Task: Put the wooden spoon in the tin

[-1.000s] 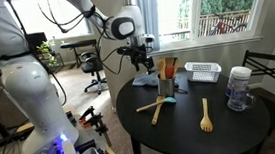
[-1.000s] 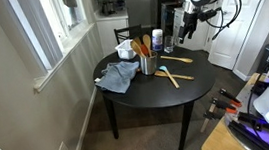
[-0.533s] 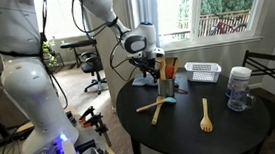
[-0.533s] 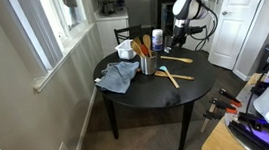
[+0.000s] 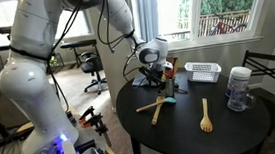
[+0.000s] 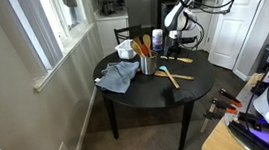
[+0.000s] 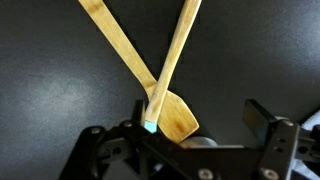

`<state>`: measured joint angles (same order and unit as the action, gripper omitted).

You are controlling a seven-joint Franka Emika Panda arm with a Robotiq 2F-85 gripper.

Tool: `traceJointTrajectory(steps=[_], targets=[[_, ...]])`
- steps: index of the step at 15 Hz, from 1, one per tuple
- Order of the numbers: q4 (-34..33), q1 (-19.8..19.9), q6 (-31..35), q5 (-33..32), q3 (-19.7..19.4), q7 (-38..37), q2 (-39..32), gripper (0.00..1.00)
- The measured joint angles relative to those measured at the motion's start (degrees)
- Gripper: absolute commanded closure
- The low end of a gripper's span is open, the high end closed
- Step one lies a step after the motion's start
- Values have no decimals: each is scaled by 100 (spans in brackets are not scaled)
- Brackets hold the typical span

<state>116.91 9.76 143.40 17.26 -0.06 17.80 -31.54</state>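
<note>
End effector hangs, jaws spread wide, over the wooden spoon, which lies flat on the tabletop crossed with a teal-tipped utensil, on the near side of the tin; it looks light, stiff and smooth, probably best pinched across its slim handle
</note>
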Motion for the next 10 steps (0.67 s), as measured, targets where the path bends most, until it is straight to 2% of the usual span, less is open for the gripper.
traceJointTrajectory(steps=[4, 10], targets=[[-322, 145, -176, -8, 34, 0, -437, 0], [-372, 144, -168, -8, 60, -28, -466, 0]])
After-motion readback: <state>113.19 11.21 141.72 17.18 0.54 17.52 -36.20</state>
